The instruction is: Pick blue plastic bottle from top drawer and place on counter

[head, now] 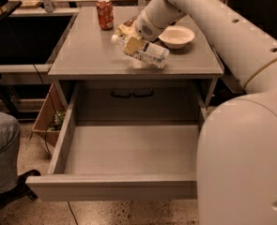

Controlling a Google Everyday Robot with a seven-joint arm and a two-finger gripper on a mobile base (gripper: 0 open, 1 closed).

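Above the middle of the grey tabletop (86, 55), in the camera view, the gripper (133, 45) hangs at the end of the white arm (199, 8), its jaws opening around the blue plastic bottle (150, 54). That bottle is tilted, white cap up to the left, base lower to the right; whether it touches the surface I cannot tell. A red soda can (105, 14) stands at the back, a white bowl (176, 35) beside the arm. Below, the top drawer (114, 189) stands pulled out.
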